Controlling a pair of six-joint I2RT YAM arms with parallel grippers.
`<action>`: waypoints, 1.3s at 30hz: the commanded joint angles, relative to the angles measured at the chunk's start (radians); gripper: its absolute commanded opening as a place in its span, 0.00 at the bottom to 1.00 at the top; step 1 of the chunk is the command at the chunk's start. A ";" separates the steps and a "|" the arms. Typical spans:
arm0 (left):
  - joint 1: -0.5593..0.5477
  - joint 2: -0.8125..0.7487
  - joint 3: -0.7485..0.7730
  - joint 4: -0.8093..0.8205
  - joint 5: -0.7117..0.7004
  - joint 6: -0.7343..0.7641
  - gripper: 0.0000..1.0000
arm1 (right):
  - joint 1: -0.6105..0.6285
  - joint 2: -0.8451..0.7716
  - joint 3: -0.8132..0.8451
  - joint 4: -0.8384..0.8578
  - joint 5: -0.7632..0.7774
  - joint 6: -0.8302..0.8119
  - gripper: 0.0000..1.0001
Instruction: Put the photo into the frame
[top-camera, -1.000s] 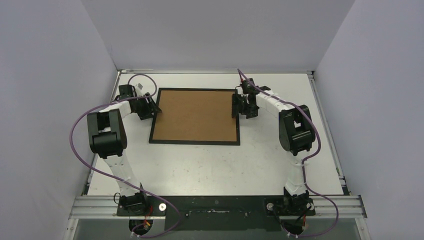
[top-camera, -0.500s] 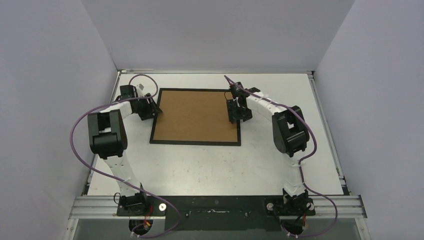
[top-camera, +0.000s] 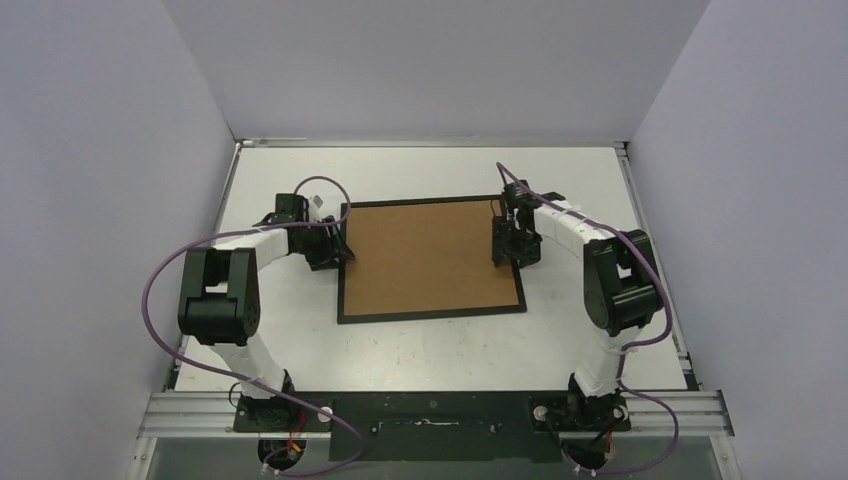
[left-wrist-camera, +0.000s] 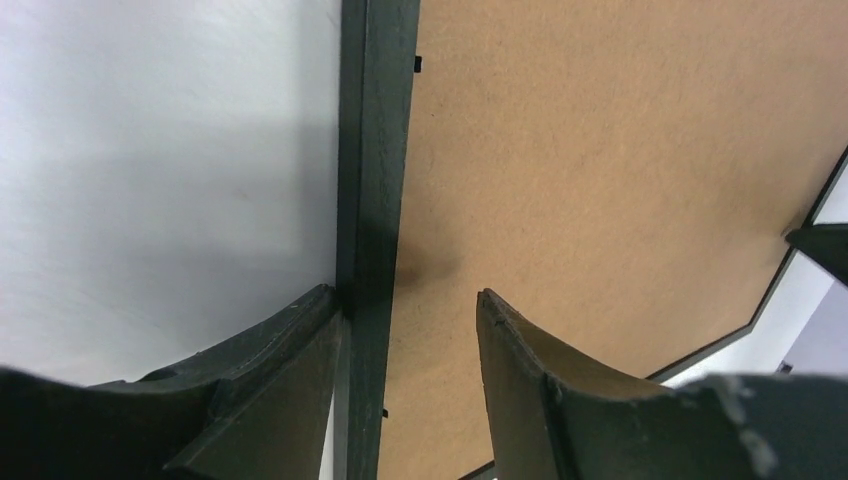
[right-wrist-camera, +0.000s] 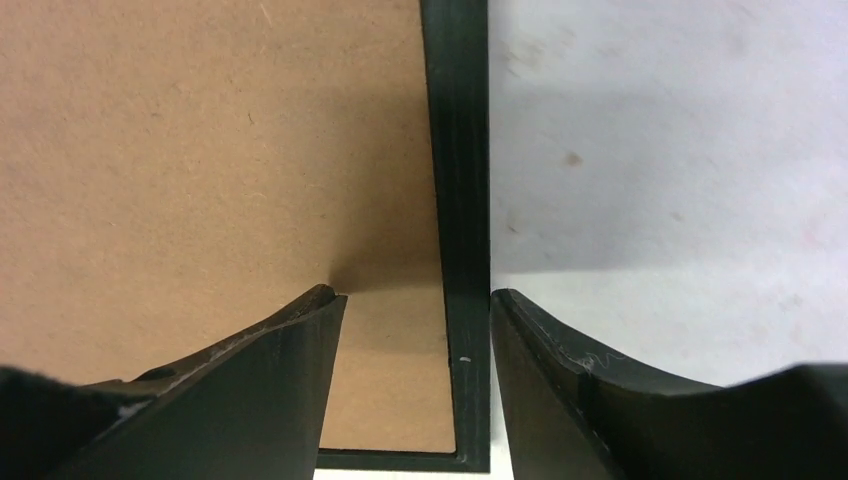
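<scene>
White tabletop (top-camera: 430, 350) boxed in by plain pale grey walls (top-camera: 430, 70), with a black mounting plate (top-camera: 430, 412) running along the near edge. A bit past the middle of the table is the thin black rectangular picture frame (top-camera: 430, 315). It's lying flat and turned slightly off square, and its brown cardboard backing board (top-camera: 430, 255) faces up and fills the whole opening.

The left gripper (top-camera: 340, 250) is down at the frame's left rail and the right gripper (top-camera: 510, 255) is at the right rail, roughly opposite each other.

The wrist cams help here. Each claw is spread astride its rail. On the left one, the outer finger (left-wrist-camera: 290, 350) sits right against the rail's outside edge, while the inner finger (left-wrist-camera: 530, 350) is over the cardboard with a gap to the rail. Same deal on the right. So both claws look released, with nothing pinched.
</scene>
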 joint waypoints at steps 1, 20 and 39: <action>-0.081 -0.095 -0.067 -0.008 0.037 -0.079 0.49 | -0.015 -0.148 -0.030 0.015 -0.024 0.060 0.58; -0.043 -0.122 0.091 -0.073 -0.032 -0.065 0.59 | 0.106 -0.196 0.218 0.038 0.000 0.066 0.65; -0.048 0.281 0.432 -0.260 -0.015 -0.027 0.19 | 0.353 0.085 0.321 0.055 0.038 0.250 0.44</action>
